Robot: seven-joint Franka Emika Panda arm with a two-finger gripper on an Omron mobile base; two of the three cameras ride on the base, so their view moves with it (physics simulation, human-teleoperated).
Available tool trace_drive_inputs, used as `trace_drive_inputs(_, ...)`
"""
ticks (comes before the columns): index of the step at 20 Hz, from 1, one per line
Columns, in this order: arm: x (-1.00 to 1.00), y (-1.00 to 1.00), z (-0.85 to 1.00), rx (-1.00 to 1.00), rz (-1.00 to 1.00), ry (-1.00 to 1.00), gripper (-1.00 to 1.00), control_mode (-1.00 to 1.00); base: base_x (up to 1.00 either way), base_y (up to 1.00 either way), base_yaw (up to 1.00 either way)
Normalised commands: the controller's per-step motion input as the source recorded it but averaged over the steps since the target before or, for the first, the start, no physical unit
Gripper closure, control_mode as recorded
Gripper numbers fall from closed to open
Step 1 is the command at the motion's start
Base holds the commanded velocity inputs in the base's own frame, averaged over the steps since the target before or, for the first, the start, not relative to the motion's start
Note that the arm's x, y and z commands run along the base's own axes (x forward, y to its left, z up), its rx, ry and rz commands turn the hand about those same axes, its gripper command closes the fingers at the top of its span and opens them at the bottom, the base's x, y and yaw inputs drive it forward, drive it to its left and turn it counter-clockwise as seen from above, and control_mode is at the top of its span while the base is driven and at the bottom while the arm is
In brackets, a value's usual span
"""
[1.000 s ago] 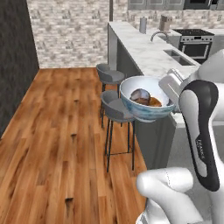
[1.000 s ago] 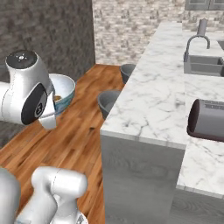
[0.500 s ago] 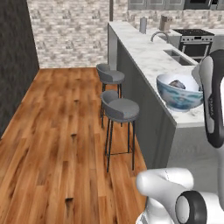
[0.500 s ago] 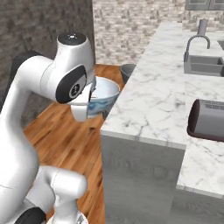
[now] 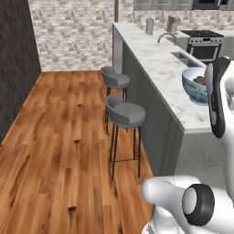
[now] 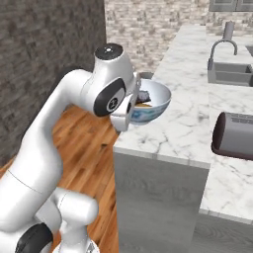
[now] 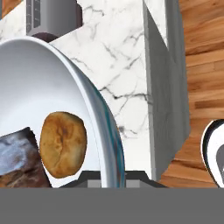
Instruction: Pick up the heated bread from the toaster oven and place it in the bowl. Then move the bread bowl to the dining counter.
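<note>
Gripper (image 7: 111, 177) pinched tight on rim of the bowl (image 6: 150, 101), carrying it level over the dining counter (image 6: 178, 123) so the heated bread (image 7: 17, 159) and golden roll (image 7: 63, 143) stay inside.

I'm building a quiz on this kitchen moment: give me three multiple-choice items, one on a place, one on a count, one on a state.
1. Where is the bowl?
A. over the dining counter's edge
B. on the wooden floor
C. in the sink

2. How many bar stools stand by the counter?
A. one
B. two
C. four

3. What is the gripper doing?
A. hanging open
B. shut on the bowl's rim
C. holding a stool

Answers: 1 A, the right base view shows it above the marble edge; 2 B, two grey seats show; 3 B, the fingertips pinch the rim.
</note>
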Motion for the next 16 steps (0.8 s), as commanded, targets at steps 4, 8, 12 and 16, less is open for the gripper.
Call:
trace_drive_inputs(4,1.0,-0.12,-0.24,-0.01,-0.13,0.08,1.0,-1.0,0.0,0.0,0.0)
trace_drive_inputs(8,1.0,-0.15,-0.21,0.0,-0.08,0.13,1.0,-1.0,0.0,0.0,0.0)
trace_drive_inputs(12,0.82,-0.27,-0.21,0.0,-0.03,0.06,1.0,-1.0,0.0,0.0,0.0)
trace_drive_inputs(16,0.05,-0.54,-0.67,0.0,0.0,0.02,1.0,-1.0,0.0,0.0,0.0)
